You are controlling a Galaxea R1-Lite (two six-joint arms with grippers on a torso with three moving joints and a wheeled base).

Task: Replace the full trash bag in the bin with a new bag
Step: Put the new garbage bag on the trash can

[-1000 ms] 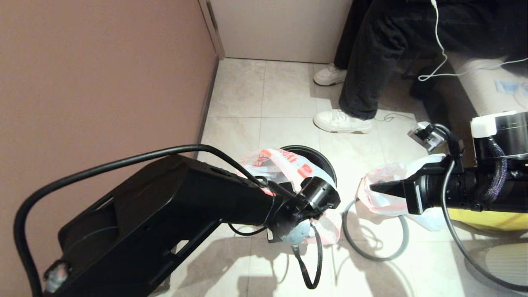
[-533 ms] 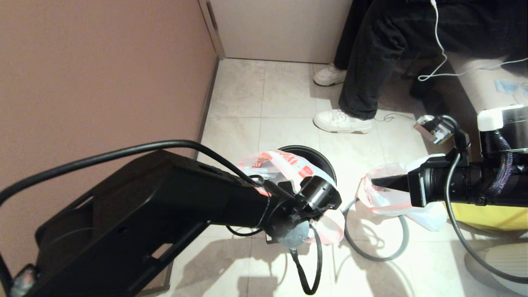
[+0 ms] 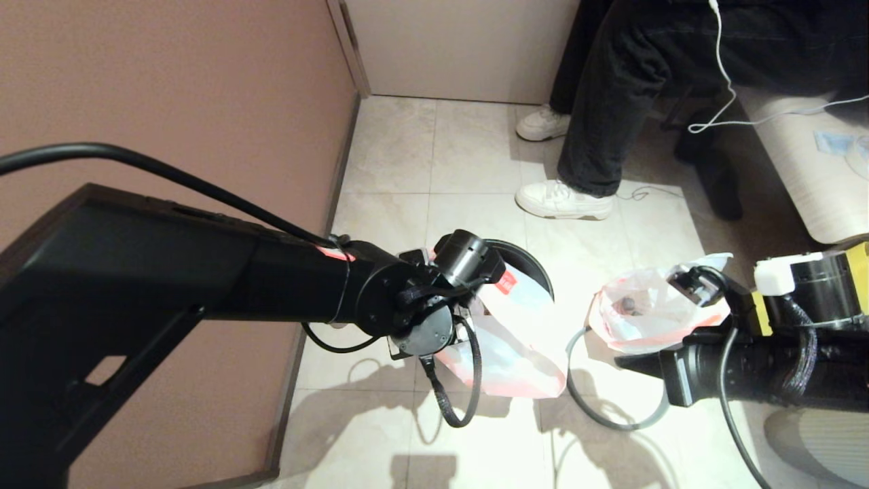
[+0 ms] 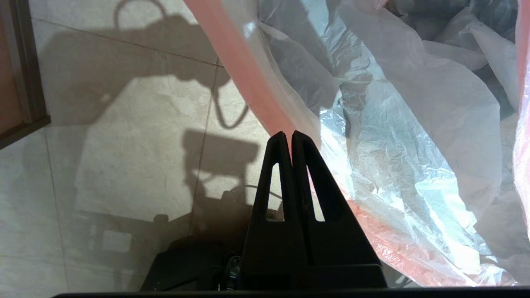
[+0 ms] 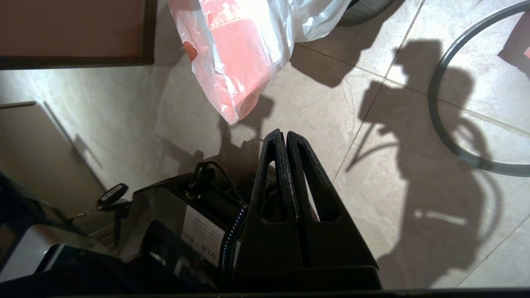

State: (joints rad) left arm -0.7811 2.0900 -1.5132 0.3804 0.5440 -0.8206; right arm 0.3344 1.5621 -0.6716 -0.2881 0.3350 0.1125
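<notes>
Head view: the left arm (image 3: 204,285), big and black, reaches across from the brown wall toward the bin (image 3: 526,261), a small round black bucket standing on the tiled floor (image 3: 407,156) by the wall; only the far arc of its rim shows past the arm's wrist. Hanging from that wrist is the new bag (image 3: 516,346), thin translucent white plastic with a pink-red band and a red logo patch, smooth, draped down in front of the bin to the floor. In the left wrist view the left pincer (image 4: 288,136) has its two fingers pressed flat together right at the bag's pink band, with the crinkled film spreading out beyond; whether a fold of plastic sits between them I cannot tell from here.

To the right, on the floor, sits the full trash bag (image 3: 645,312), the same kind of plastic but lumpy, its mouth gaping upward with dark shapes inside. Just beside it lies the grey hoop (image 3: 584,407), flat on the tiles, well off the bin.

The right arm (image 3: 767,367) lies low and level, coming in from the right in front of the full bag, its tip pointing left over the hoop. The right pincer (image 5: 285,138) is closed, fingers touching and holding nothing, over bare tile.

Behind all this a person's legs (image 3: 604,102) in dark trousers and white sneakers stand on the tiles.
</notes>
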